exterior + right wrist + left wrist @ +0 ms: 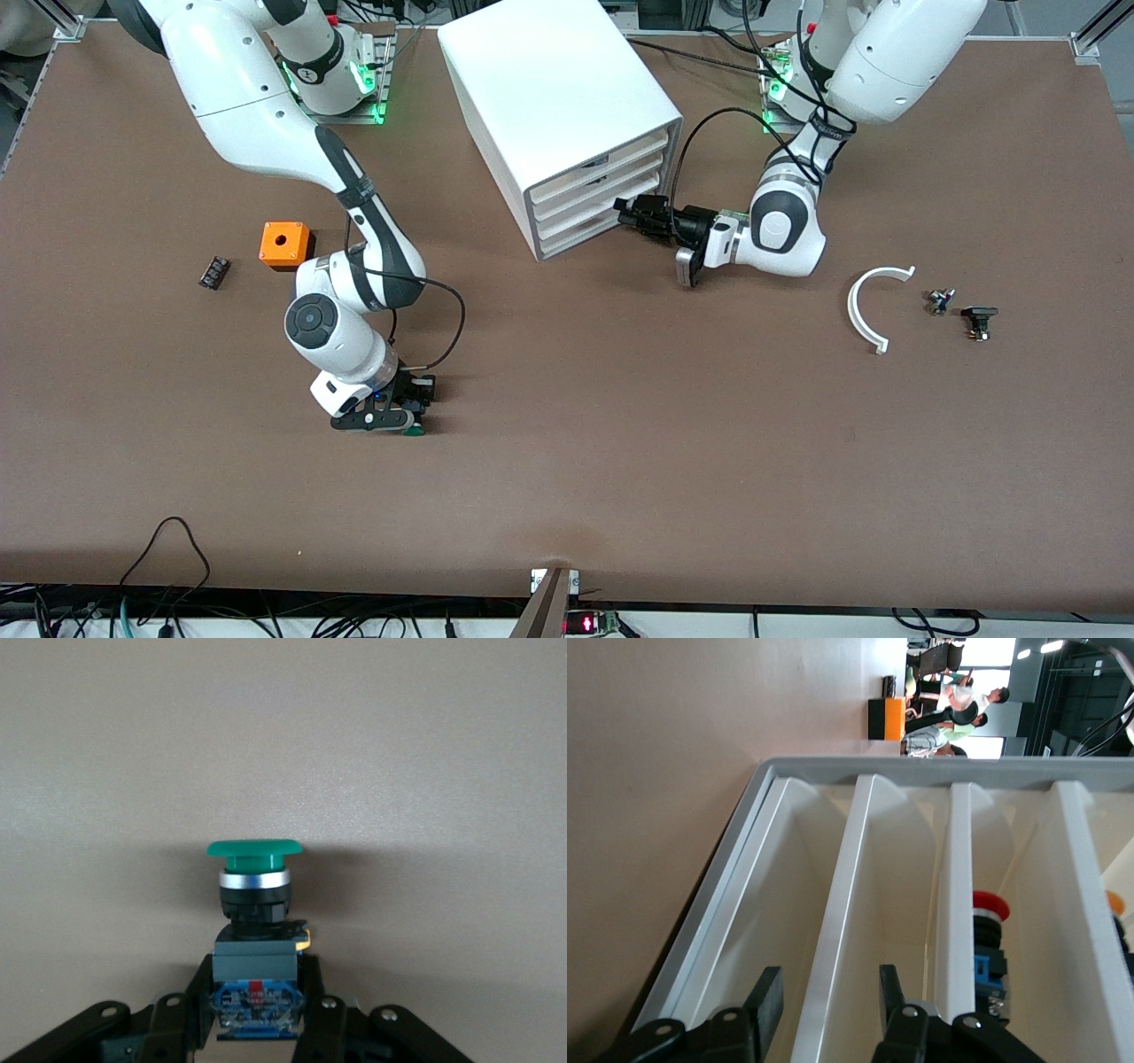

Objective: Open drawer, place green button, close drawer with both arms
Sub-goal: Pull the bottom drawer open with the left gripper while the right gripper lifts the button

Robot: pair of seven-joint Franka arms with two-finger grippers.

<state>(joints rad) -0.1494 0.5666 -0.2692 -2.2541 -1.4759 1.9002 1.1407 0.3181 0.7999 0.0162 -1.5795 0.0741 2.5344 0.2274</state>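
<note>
Matt brown table [620, 496], glossy white arms [257, 115]

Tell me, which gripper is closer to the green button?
Right. The right gripper is shut on the button, low over the table. The left gripper is open at the drawer cabinet, well away from the button.

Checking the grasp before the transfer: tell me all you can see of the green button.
The button has a round green mushroom cap, a silver collar under it, a black neck and a dark blocky body with a blue-and-red labelled end. It looks like plastic with a metal ring. It lies on its side on the brown table, nearer the front camera than the orange cube. The right hand has its fingers closed against the body's two sides; the cap points away from the hand.
</note>
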